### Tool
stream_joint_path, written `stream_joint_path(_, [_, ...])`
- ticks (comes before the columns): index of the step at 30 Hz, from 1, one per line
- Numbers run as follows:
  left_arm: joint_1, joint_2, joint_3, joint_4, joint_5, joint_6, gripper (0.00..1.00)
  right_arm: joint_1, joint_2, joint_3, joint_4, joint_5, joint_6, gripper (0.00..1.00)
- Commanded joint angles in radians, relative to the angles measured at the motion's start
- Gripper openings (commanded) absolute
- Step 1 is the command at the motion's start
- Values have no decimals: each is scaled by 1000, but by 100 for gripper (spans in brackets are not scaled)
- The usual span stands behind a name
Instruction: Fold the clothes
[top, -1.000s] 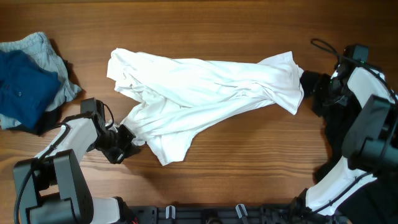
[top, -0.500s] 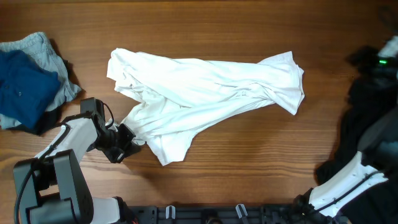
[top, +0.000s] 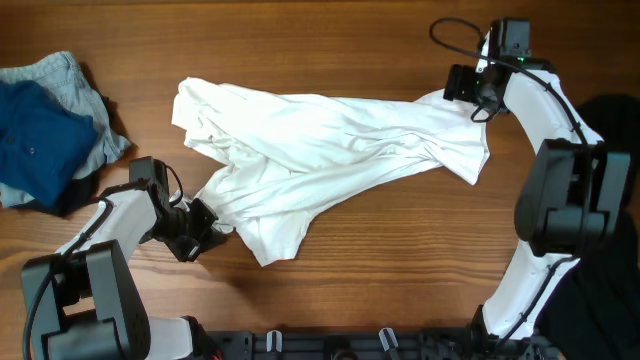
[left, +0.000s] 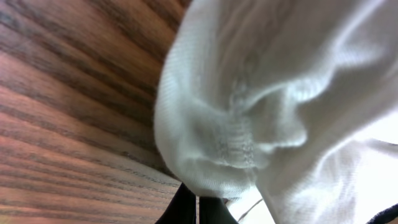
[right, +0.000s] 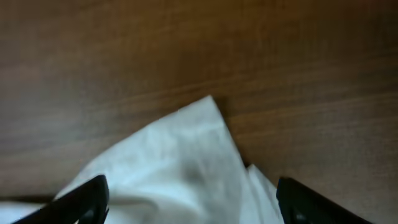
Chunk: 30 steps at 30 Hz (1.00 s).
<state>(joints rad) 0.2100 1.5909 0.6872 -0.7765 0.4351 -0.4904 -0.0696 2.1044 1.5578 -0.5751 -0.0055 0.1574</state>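
1. Far left, a pile (top: 40, 130) of blue and grey clothes sits apart from the work; leave it alone.
2. The left gripper (top: 203, 222) sits at the near-left edge of the shirt (top: 330, 150). Its wrist view is filled by a bunched hem (left: 236, 143), so it looks clamped on the cloth, though the view is too close to be sure. It should hold firm and low.
3. The shirt lies crumpled across the middle of the table (top: 400, 290), not yet flat.
4. The right gripper (right: 196, 198) hangs spread wide over the far-right corner (right: 199, 134), holding nothing. It should drop straight down, centre the corner, pinch, then draw right to spread the cloth.
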Motion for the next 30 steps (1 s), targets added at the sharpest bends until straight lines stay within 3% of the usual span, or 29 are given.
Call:
stream_joint_path(1, [4,-11,-6,6,-6,16,4,0,86,-9,71,-31,25,86])
stream_joint_path(5, [4,-11,-6,5,-6,15,4,0,145,-9,120,-56,26,83])
stream_joint_path(6, [4,-11,-6,6,-6,15,4,0,148,-9,127,-56,26,77])
stream_joint_path(8, [4,-11,-6,6,-6,15,4,0,148,-8,149,-64,26,51])
stream_joint_path(10, [4,-11,-6,5,-5,15,4,0,147,-8,160,-99,26,12])
stream_joint_path(11, [4,-11,-6,5,-5,13,4,0,147,-7,160,-116,27,4])
stream_joint_path(16, [4,-11,-6,5,-5,12,4,1,37,36,51,-99,26,4])
stream_joint_path(24, [4,-11,-6,14,-6,13,4,1,-408,47,-71,-73,26,4])
stream_joint_path(30, [4,-11,-6,33,-6,14,4,1,-562,47,-402,-108,27,4])
